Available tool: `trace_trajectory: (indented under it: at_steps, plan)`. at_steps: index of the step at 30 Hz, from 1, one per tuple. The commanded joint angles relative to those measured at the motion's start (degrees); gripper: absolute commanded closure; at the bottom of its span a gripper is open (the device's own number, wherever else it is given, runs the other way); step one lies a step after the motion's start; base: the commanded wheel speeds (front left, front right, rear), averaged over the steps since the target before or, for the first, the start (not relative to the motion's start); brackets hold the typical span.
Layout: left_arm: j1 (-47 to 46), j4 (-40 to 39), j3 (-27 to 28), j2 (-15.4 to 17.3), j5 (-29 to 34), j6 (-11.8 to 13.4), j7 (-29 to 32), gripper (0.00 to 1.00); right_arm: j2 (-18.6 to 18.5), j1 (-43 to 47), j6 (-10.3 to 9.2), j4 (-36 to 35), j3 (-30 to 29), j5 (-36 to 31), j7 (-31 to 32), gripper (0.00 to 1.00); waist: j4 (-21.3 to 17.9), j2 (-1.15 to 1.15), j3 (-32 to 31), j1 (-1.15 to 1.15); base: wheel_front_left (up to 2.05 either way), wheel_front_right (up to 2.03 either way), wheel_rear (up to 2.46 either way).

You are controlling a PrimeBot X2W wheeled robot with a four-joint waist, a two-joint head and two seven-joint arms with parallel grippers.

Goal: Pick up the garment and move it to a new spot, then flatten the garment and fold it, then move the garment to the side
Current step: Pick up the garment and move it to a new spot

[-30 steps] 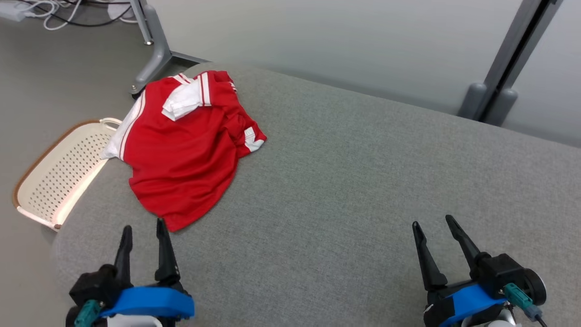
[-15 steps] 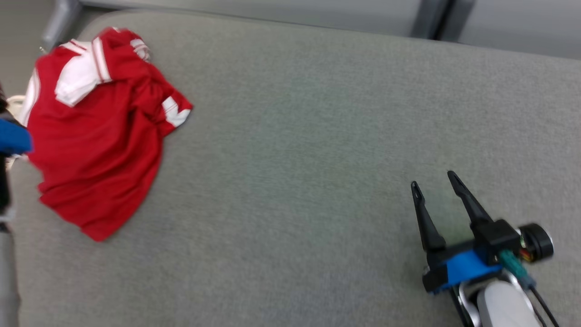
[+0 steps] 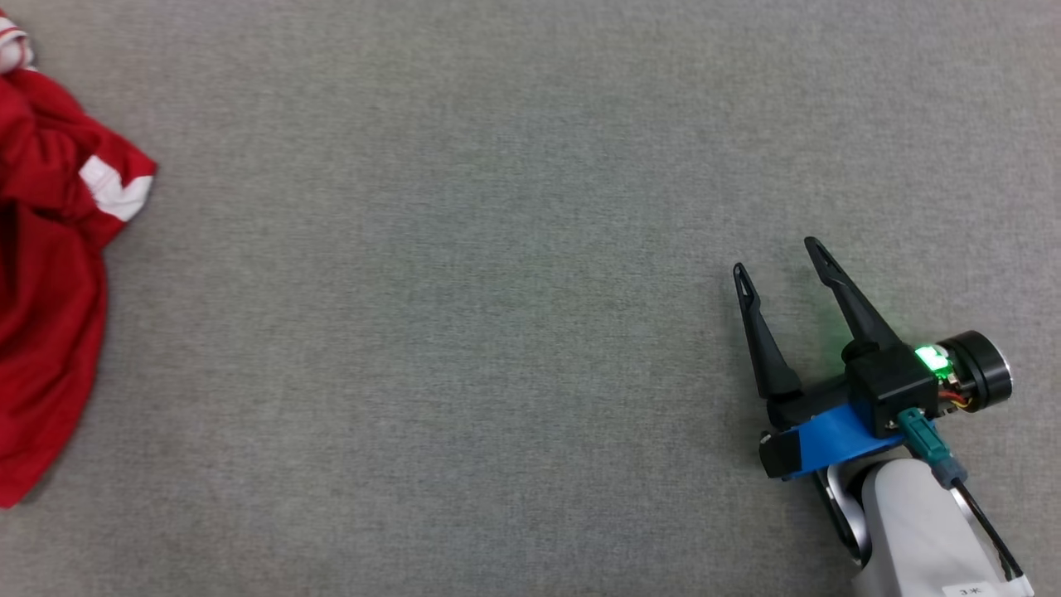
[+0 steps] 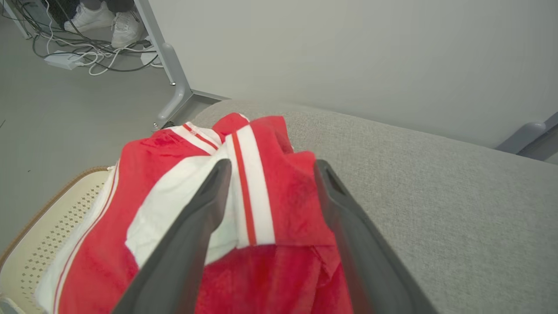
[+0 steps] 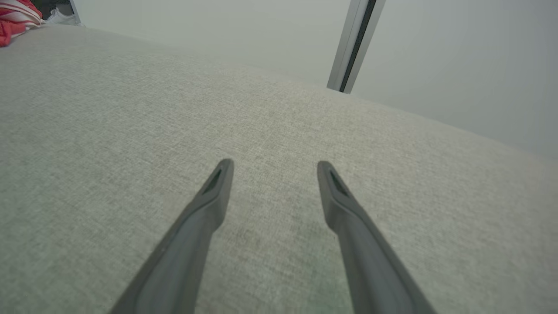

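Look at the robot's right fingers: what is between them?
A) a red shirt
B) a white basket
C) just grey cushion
C: the right fingers stand apart with just the bare grey cushion between them, and the red garment lies far off at the head view's left edge.

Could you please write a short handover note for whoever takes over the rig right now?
Left pincer: open, fingers aimed over the red and white crumpled fabric garment; nothing gripped, and I cannot tell if it touches.
Right pincer: open and empty over the bare grey fabric-covered surface, well apart from the garment.
Garment: bunched at the surface's left edge, next to a cream perforated basket.
Done: nothing yet.
Left: grasp, move to a new spot, flatten, fold, set aside.
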Motion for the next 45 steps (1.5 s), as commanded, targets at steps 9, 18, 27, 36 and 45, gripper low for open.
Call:
trace_trajectory:
  at_steps: [9,18,27,36,45]
  plan:
    - [-0.12,6.24,0.24,1.25,0.19,4.33,3.9,0.0,-0.34,-1.42,0.01,-1.04,0.47,0.67,-0.45,0.0,-2.6,-0.02,2.87,-0.01,0.0,0.0,0.0]
    - [-1.57,6.0,1.32,2.64,0.13,5.86,2.19,1.0,-0.32,-1.99,0.01,-0.15,0.91,2.3,-0.52,0.0,-2.45,-0.02,1.88,-0.01,0.0,0.0,0.0]
    - [-2.88,0.4,-0.29,4.81,1.63,4.93,0.1,1.0,-0.33,0.21,0.01,0.51,0.62,5.23,-0.55,0.0,-1.57,-0.02,-5.49,-0.01,0.0,0.0,0.0]
    - [-6.69,-7.27,-4.86,5.2,3.25,1.52,2.82,1.0,-0.34,3.79,0.01,1.96,-0.95,9.45,-0.55,0.0,-3.98,-0.02,-15.93,-0.01,0.0,0.0,0.0]
    - [-11.45,-13.12,-10.11,-3.25,0.49,-0.04,3.9,1.0,-0.32,9.4,0.01,1.73,-5.97,12.68,-0.55,0.0,-10.24,-0.02,-22.82,-0.01,0.0,0.0,0.0]
